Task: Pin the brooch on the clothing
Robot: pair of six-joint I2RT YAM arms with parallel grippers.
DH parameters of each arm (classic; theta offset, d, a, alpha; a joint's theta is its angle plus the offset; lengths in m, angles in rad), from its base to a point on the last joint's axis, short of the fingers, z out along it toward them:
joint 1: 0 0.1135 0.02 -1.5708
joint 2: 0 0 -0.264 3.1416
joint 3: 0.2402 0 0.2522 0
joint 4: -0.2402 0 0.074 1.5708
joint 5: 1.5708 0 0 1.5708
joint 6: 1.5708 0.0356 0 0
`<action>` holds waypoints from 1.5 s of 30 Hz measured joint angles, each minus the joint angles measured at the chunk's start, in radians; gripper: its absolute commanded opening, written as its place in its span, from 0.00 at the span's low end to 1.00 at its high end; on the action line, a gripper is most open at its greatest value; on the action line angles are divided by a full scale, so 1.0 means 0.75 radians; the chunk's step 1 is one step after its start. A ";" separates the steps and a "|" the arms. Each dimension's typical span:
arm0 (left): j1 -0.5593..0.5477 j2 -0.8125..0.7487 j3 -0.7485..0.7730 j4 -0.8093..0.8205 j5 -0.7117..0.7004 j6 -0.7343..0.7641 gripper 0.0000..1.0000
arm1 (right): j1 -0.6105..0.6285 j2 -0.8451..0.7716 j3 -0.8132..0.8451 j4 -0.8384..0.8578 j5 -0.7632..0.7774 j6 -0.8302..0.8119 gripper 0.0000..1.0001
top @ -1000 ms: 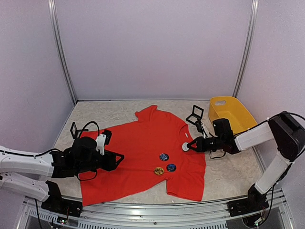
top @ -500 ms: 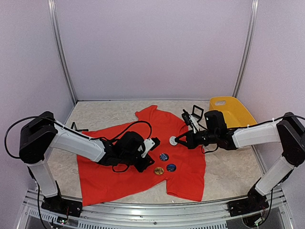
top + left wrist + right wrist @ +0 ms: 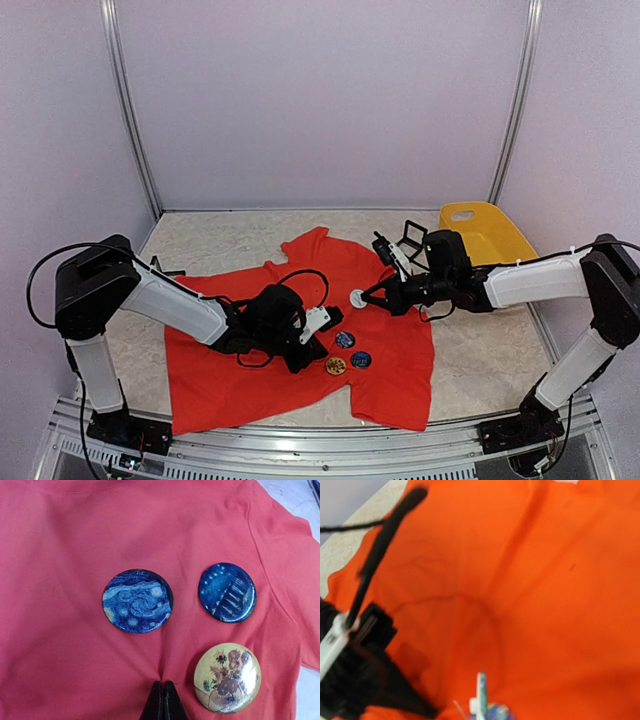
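Brooch held over shirt
Right jaws grip the stiff brooch's rim; left jaws, closed, pinch the soft, limp shirt.

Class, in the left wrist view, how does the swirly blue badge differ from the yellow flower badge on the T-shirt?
Colour: the swirly blue badge is dark blue with pale swirls; the yellow flower badge is yellow with brownish flowers.
Place: the swirly blue badge lies upper left; the yellow flower badge lies lower right, close beside the left tool.
Both are round, glossy and lie face up on the T-shirt.
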 measured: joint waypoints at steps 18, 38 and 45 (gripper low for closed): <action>0.040 -0.146 -0.168 0.027 0.088 0.090 0.53 | 0.070 0.054 0.024 0.055 -0.030 -0.114 0.00; 0.040 -0.185 -0.287 0.199 0.168 0.060 0.00 | 0.289 0.135 -0.232 0.526 0.124 -0.534 0.00; 0.048 -0.242 -0.305 0.226 0.203 0.028 0.00 | 0.354 0.303 -0.287 0.891 0.261 -0.801 0.00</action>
